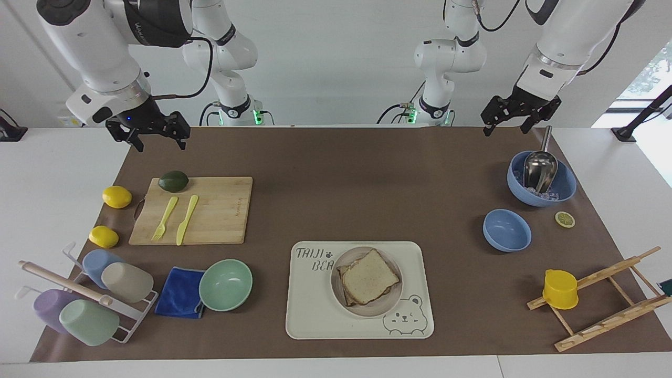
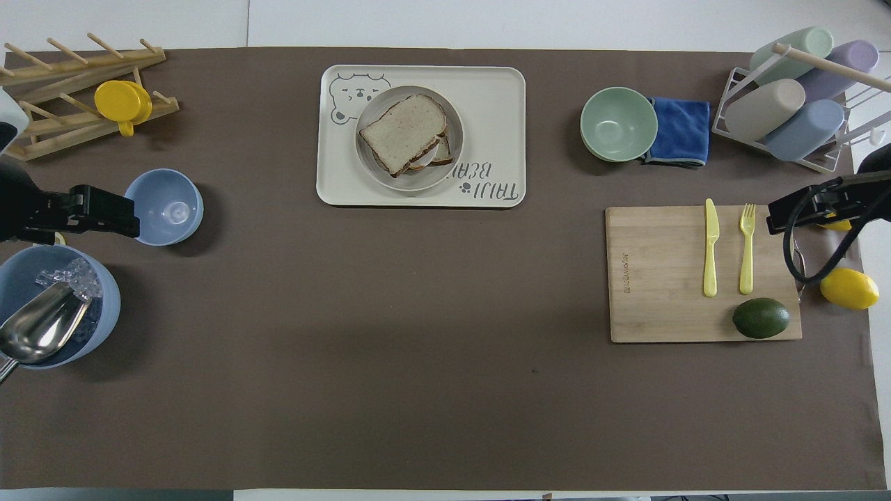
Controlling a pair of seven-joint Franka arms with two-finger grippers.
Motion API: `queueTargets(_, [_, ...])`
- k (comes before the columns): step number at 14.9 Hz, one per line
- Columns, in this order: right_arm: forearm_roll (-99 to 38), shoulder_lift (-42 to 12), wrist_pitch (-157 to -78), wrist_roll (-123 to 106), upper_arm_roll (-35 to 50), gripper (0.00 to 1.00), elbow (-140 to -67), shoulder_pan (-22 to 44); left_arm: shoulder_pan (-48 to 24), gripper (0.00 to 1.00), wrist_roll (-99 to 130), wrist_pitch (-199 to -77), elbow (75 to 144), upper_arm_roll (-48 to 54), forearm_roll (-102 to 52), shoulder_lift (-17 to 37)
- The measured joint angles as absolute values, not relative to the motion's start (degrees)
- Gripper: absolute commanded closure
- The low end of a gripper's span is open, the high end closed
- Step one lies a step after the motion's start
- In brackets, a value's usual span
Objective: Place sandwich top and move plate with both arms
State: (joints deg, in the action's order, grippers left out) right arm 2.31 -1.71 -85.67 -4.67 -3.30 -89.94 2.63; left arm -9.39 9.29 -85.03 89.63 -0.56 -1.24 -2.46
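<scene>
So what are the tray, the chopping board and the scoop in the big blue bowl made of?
The tray looks like matte cream plastic or melamine, with a printed bear and rounded corners. The chopping board seems to be bamboo or pale wood, showing strip grain. The scoop looks like polished metal, since it mirrors the light.

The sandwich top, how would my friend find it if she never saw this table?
Look for the big cream tray with a bear drawing. A small round plate sits on it, and the sandwich top is the uppermost bread slice there. It is plain, speckled and brown-crusted, covering the slice beneath.
</scene>
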Motion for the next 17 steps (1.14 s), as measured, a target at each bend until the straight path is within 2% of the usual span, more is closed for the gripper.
queueTargets(17, [2.3, -1.7, -85.7, -4.7, -3.3, 0.00, -89.9, 2.6, -6.8, 0.00, 9.3, -85.3, 89.6, 1.8, -1.2, -2.5])
